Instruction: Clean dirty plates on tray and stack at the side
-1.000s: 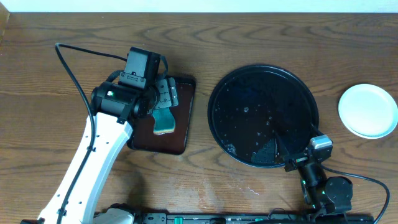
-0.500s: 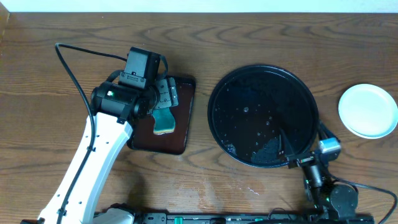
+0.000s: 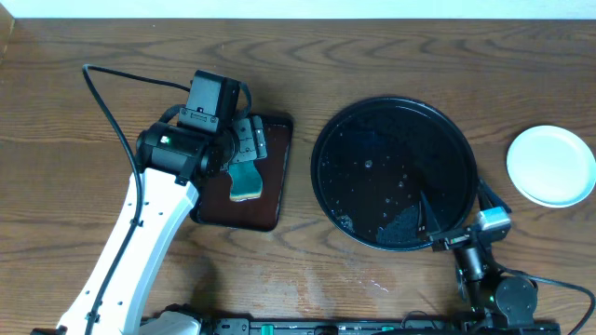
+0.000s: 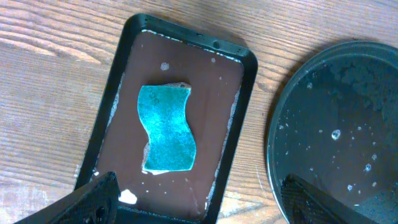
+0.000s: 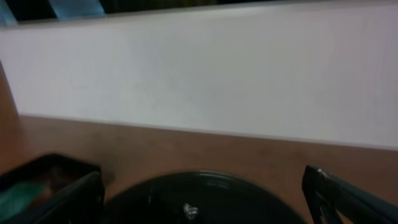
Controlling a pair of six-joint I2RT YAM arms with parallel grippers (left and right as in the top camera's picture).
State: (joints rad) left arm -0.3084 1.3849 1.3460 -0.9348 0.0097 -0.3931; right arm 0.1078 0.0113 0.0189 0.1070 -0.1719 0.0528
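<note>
Right arm (image 3: pixel 472 259) pulled back, plate (image 3: pixel 550 165) beside tray (image 3: pixel 391 140)

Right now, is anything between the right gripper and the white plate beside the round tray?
Nothing visible. The plate lies on the table right of the black tray. The right gripper, jaws open, hangs over the tray's near-right rim, aimed across the tray rather than at the plate.
</note>
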